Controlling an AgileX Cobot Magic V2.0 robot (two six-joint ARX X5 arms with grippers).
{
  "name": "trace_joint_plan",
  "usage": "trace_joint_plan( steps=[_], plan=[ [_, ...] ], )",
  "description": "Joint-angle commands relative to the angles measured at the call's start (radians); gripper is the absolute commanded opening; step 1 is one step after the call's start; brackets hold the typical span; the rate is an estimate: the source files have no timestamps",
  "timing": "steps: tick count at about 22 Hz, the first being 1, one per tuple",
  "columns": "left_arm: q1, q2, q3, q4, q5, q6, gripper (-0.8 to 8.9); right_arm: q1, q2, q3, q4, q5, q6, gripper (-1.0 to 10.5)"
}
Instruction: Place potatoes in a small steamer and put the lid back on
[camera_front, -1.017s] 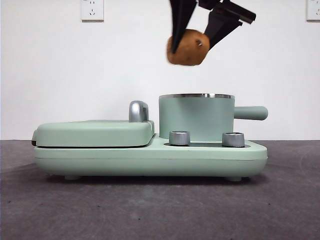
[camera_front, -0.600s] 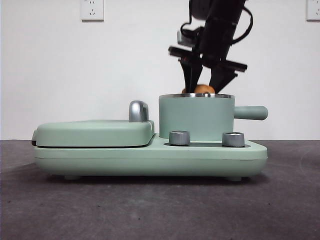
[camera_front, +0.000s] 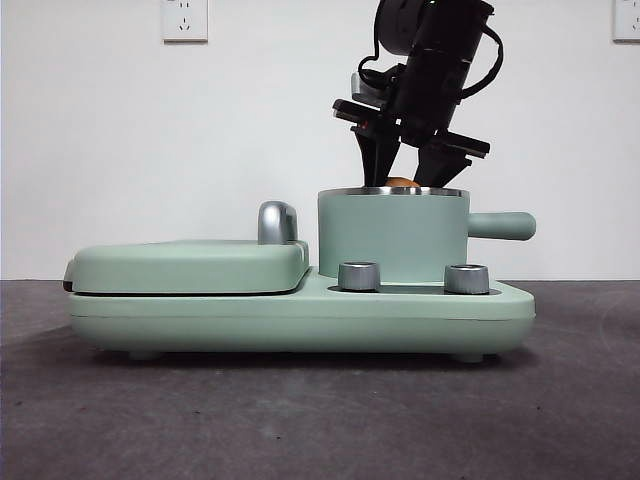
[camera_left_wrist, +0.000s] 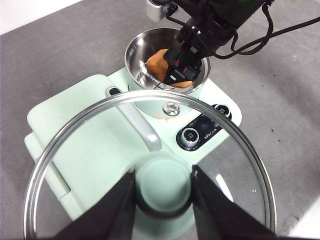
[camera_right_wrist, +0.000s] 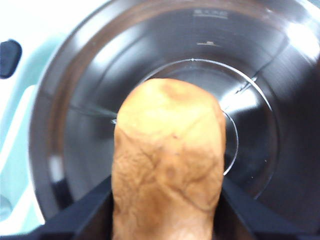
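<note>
One potato sits inside the small steamer, clamped in your right gripper; you're at the release step; next, judge it low enough, spread the jaws, lift clear; jaws stand potato-wide against both its flanks; your left gripper waits above the appliance, pinching the lid by its knob; lidding follows.

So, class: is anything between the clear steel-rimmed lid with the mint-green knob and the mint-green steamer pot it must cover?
Yes. The right gripper reaches down into the mint-green steamer pot, shut on the orange-brown potato, so its arm blocks the opening. The left gripper holds the clear steel-rimmed lid by its knob, off to the side above the appliance.
</note>
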Motion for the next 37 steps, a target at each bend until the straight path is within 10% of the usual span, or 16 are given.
trace_joint_plan(
  steps=[1,9,16,28,37],
  plan=[
    [-0.005,0.007,0.021,0.053,0.008,0.014,0.16,0.000,0.024,0.022,-0.003,0.000,0.025,3.2],
    [-0.006,0.073,0.021,0.109,0.008,0.014,0.17,0.000,-0.061,0.061,-0.105,0.019,0.005,3.9],
    [-0.007,0.203,0.021,0.256,0.008,0.013,0.17,0.002,-0.306,0.005,-0.291,0.225,0.002,3.9],
    [-0.062,0.417,0.025,0.541,0.008,-0.114,0.16,0.045,-1.178,-0.825,-0.056,0.152,0.053,3.9],
    [-0.098,0.568,0.118,0.557,-0.008,-0.121,0.16,0.084,-1.527,-1.051,0.029,0.149,0.100,3.9]
  ],
)
